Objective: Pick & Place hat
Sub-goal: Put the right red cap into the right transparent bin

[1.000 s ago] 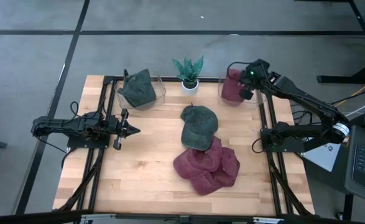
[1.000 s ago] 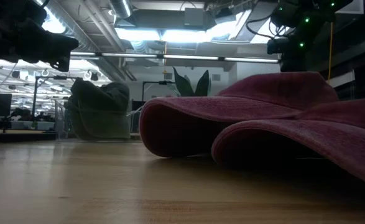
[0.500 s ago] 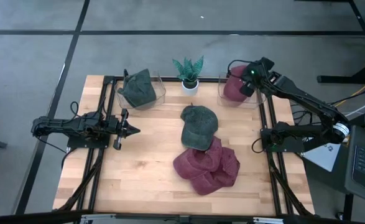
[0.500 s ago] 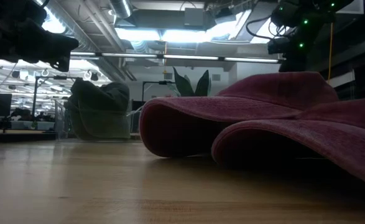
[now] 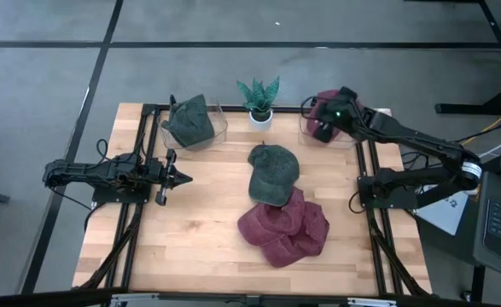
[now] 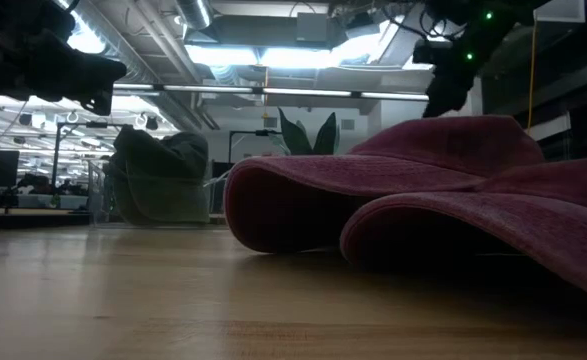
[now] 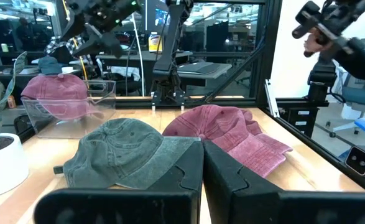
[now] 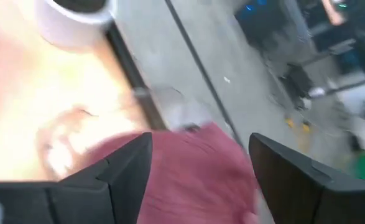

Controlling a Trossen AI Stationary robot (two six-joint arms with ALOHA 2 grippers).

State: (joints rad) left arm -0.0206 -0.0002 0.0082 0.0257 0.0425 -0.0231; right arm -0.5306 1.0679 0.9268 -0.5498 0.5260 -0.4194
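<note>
1. Handling first: the maroon hat (image 5: 320,107) looks like soft, light washed cloth (it will sag and fold, not hold shape), so my call is to pinch a fold at the crown or the brim edge, not the whole body.
2. That hat sits in the clear bin (image 5: 305,130) at the table's far right corner, just beside the potted plant (image 5: 259,98).
3. Right gripper (image 5: 325,128) hangs right over that bin; in the right wrist view its fingers (image 8: 123,168) stand wide apart with maroon cloth (image 8: 182,180) showing between them, nothing clamped. Whether the tips touch the cloth, can't tell.
4. Left gripper (image 5: 175,177) waits at the table's left edge, fingers shut, empty.
5. Other hats: one green hat (image 5: 274,170) mid-table, overlapping a maroon pile (image 5: 282,226) nearer the front, well apart from the right gripper; another green hat (image 5: 190,121) in the left clear bin (image 5: 218,130).
</note>
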